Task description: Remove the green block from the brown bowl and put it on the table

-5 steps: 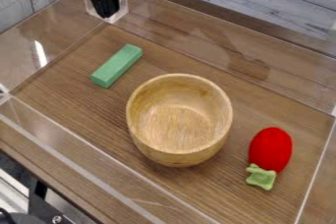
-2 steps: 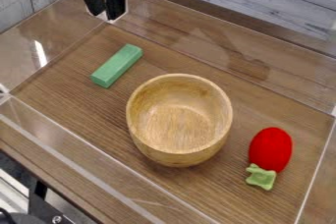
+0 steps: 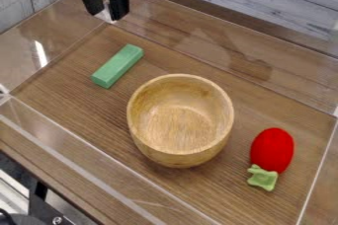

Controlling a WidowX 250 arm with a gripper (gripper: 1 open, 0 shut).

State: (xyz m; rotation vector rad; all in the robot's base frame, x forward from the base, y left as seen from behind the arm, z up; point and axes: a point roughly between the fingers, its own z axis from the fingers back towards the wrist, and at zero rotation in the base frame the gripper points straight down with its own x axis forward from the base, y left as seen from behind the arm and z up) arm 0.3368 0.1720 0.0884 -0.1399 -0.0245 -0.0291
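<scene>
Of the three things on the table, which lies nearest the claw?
The green block, flat on the table left of the brown bowl. The bowl and red toy sit farther from the claw.

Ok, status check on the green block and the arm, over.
End effector open, empty, at the table's far edge. Green block flat on the table, outside the brown bowl. Bowl empty. Nothing in the way.

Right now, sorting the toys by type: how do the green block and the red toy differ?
The green block is a flat, plain bar; the red toy is rounded with a small green leafy piece. The block lies left of the brown bowl, the toy right. Both rest on the table, outside the bowl.
</scene>
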